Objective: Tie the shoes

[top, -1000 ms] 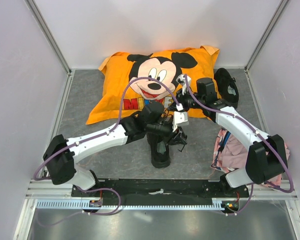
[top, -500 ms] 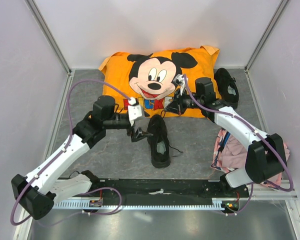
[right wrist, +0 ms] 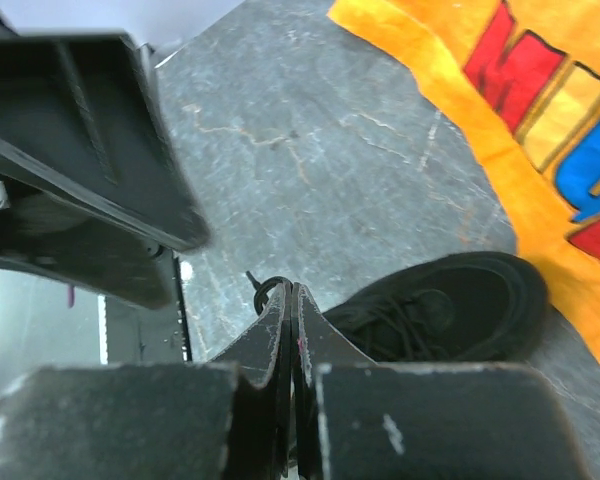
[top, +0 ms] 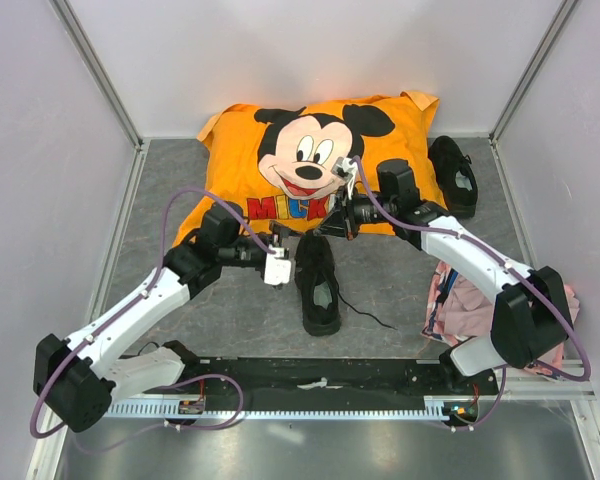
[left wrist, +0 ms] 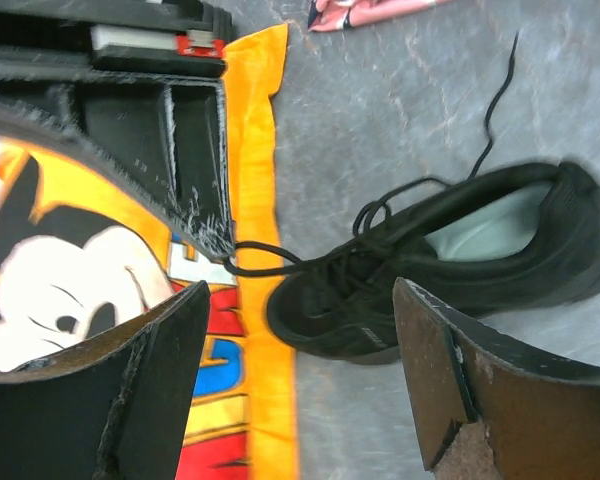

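Your right hand (right wrist: 292, 300) pinches the lace (left wrist: 260, 271) taut off the centre-frame sneaker (top: 318, 285). Your left hand (left wrist: 300, 300) gapes wide and empty beside it, likely poised to take it.

We see a small booth closed in by three plain pale walls, the back wall (top: 310, 50) meeting the side walls at slanting aluminium posts (top: 98, 75). The floor (top: 155, 190) is a mottled dark grey sheet with faint lighter veins. Against the back wall lies an orange cartoon-mouse pillow (top: 310, 150), and a crumpled pink cloth (top: 465, 310) sits near the right wall. Along the near edge we find a black rail (top: 320, 375), then a perforated metal strip (top: 310, 408). The light is even and soft, with weak shadows.
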Controlling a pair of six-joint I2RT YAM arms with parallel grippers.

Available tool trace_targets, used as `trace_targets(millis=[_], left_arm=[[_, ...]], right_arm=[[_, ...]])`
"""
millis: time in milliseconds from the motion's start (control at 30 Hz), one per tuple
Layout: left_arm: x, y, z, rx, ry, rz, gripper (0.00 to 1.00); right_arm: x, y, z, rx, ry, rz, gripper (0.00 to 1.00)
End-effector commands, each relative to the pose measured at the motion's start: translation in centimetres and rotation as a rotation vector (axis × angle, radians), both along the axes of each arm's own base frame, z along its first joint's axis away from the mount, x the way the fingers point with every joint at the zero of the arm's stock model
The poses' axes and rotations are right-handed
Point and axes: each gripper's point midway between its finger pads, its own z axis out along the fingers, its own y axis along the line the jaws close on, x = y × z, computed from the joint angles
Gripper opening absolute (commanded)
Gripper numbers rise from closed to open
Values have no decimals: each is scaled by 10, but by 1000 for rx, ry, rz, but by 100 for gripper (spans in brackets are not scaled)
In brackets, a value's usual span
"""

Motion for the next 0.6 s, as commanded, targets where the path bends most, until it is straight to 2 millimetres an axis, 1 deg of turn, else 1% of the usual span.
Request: trace_targets(millis=[0,33,67,100,133,167,200,233,267,300,333,367,400,500,533,567], left_arm=[[-3,-7,2,13,-285,-145,79],[-6,-9,-1,23,-294,-161,79],[-2,-11,-2,42,-307,-154,78],[-4,-13,-4,52,-291,-160,78],[-5,-17,4,51,-299,-173,77],[-4,-18,-2,84,-321,-191,74],[-10,-18,-9,120,-321,-218,72],[-11,-18,-14,139,-342,-230,70],[-9,-17,-18,165,-393,-240,68],[-12,-18,-20,176,-417,-255,66],[-14,-18,-27,194,-427,-265,65],[-8,-17,-32,233,-448,-244,64],[-10,-20,-37,257,-462,-257,64],[-2,-19,-45,316,-473,-224,62],[-2,-21,-50,339,-477,-228,61],[3,-18,-52,368,-495,-207,60]], right_arm=[[-3,15,29,60,-77,67,0],[-3,16,28,59,-77,72,0],[-5,19,29,59,-76,79,0],[-6,21,28,59,-72,85,0],[-7,23,28,60,-68,90,0],[-7,24,27,60,-64,92,0],[-8,25,27,60,-61,96,0],[-8,26,28,62,-65,100,0],[-10,27,26,60,-57,105,0],[-10,27,25,59,-50,109,0],[-11,28,25,57,-45,112,0],[-12,29,25,58,-45,118,0],[-12,31,24,55,-39,121,0],[-16,33,24,53,-33,133,0],[-17,34,23,50,-33,136,0],[-18,35,22,45,-36,140,0]])
